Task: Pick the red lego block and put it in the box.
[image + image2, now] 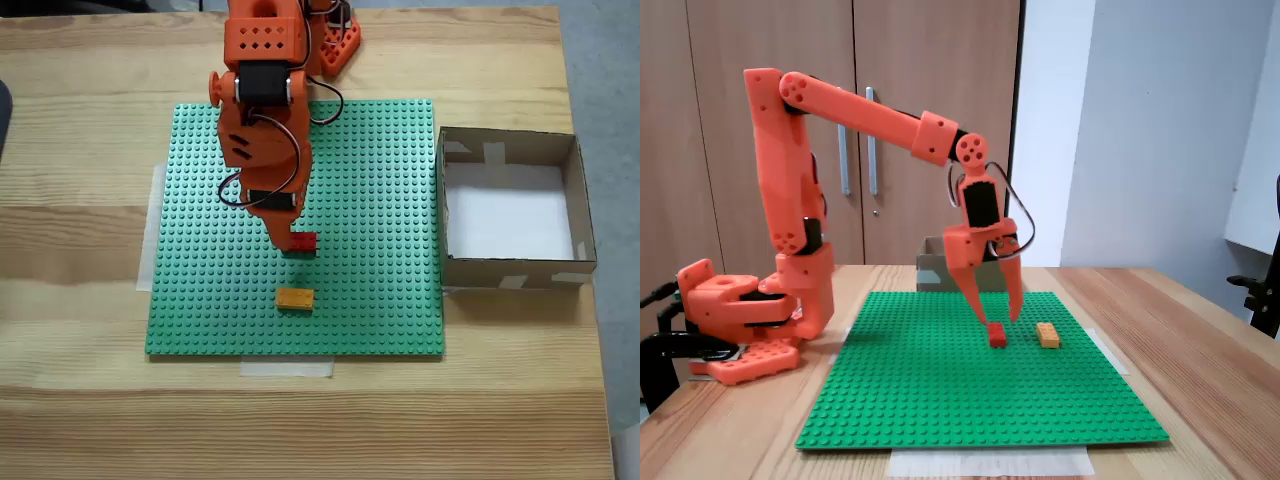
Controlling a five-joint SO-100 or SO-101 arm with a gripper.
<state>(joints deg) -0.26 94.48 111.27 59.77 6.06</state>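
Red block [303,241] sits on the green baseplate [380,200], near the plate's middle, studs up, and appears again in the side fixed view [997,335]. From above, the yellow-orange brick [295,298] lies on the same plate just below the red block, apart from it; in the side fixed view this brick [1048,335] is to the right of the red block. The gripper [1000,319] points down at the baseplate with its jaws spread moderately wide and nothing clamped between them. One fingertip comes down right at the red block's left edge in the side fixed view; the other hangs to the block's upper right, toward the yellow-orange brick. Contact between the fingertip and the red block cannot be confirmed. From above, the gripper [290,240] reaches the red block's left end, and the orange arm [262,130] covers the plate above it. The box [578,205] stands on the wooden table [80,250] just off the baseplate's right edge from above, its white floor open. In the side fixed view the box [932,272] stands behind the baseplate, partly hidden by the gripper. The arm's base [740,320] rests on the table to the left of the baseplate in the side fixed view.
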